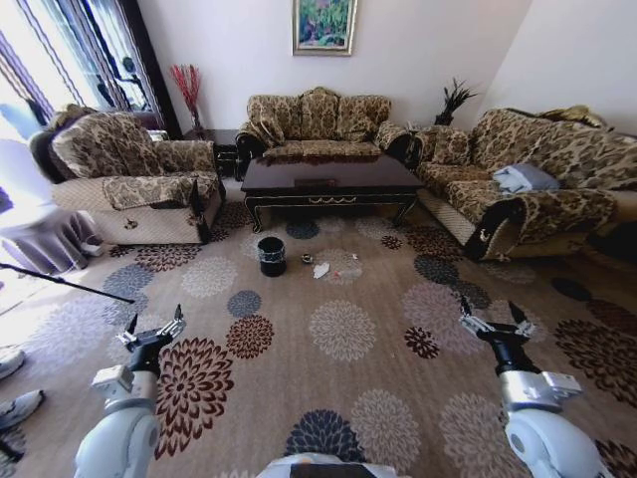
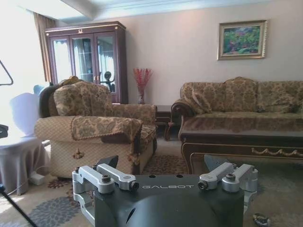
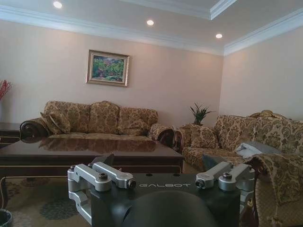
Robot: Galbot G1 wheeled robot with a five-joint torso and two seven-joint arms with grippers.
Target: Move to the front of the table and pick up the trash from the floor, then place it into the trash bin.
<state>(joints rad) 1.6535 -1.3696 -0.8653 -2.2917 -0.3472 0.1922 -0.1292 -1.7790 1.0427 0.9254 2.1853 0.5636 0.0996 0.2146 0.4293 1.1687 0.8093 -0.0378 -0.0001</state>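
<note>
The dark glossy table (image 1: pixel 328 182) stands ahead in front of the far sofa, also seen as the table (image 2: pixel 241 138) and the table (image 3: pixel 85 147) from the wrists. On the carpet before it sits the black trash bin (image 1: pixel 271 256), its rim (image 3: pixel 3 217) at one picture edge. The trash lies right of the bin: crumpled white paper (image 1: pixel 320 269), a small red piece, a small white scrap and a small dark piece (image 1: pixel 307 259), which also appears as a small dark piece (image 2: pixel 261 220). My left gripper (image 1: pixel 154 322) and right gripper (image 1: pixel 493 315) hover open and empty, far short of the trash.
An armchair (image 1: pixel 134 179) stands at the left, a sofa (image 1: pixel 318 121) behind the table and another sofa (image 1: pixel 518 184) at the right. A draped white stand (image 1: pixel 40 239) and a thin black rod (image 1: pixel 60 282) sit far left. Patterned carpet lies open between me and the trash.
</note>
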